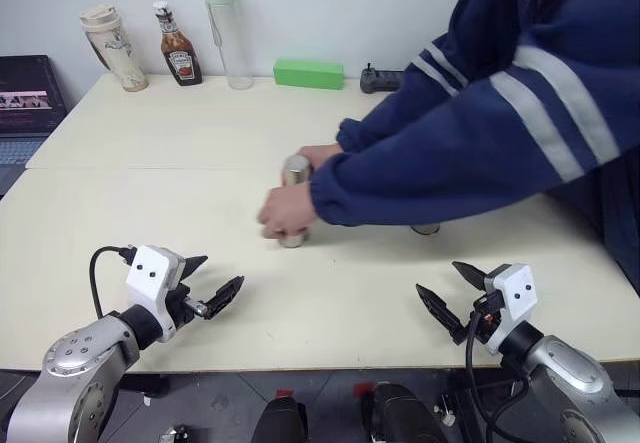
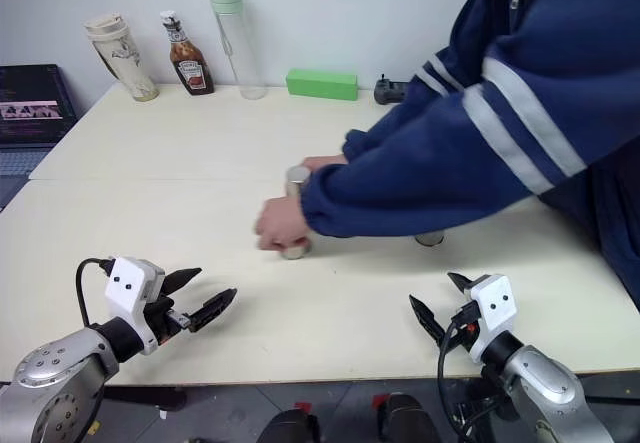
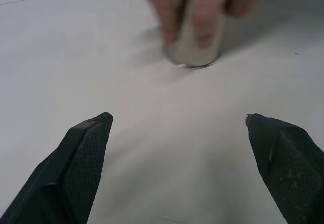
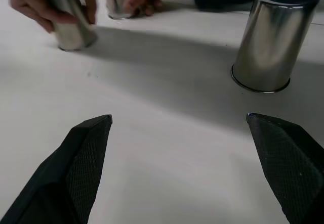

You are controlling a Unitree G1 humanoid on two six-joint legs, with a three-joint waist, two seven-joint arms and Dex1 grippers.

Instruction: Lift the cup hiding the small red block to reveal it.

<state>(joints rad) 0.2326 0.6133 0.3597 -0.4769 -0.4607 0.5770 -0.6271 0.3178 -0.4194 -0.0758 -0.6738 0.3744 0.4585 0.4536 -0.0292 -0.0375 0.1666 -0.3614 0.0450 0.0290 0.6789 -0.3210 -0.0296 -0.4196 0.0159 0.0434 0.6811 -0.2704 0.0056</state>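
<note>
Grippers first: the left gripper (image 1: 208, 288) hovers just above the near edge of the table (image 1: 150, 193), fingers spread wide and holding nothing, and the right gripper (image 1: 452, 291) hovers on the other side with its jaws parted too, equally empty. Beyond them a person in a blue jacket with pale stripes leans across the tabletop. One hand (image 1: 288, 213) is wrapped around a silvery cup (image 1: 292, 238), the other hand (image 1: 318, 155) is on a second cup (image 1: 295, 169) just behind it. A third cup (image 4: 273, 39) stands upside down on its own, apart from both, ahead of the right gripper. I can't spot the small red block, nor tell which cup covers it. Along the far edge stand a ketchup bottle (image 1: 178, 47) and a green block (image 1: 308, 73)
</note>
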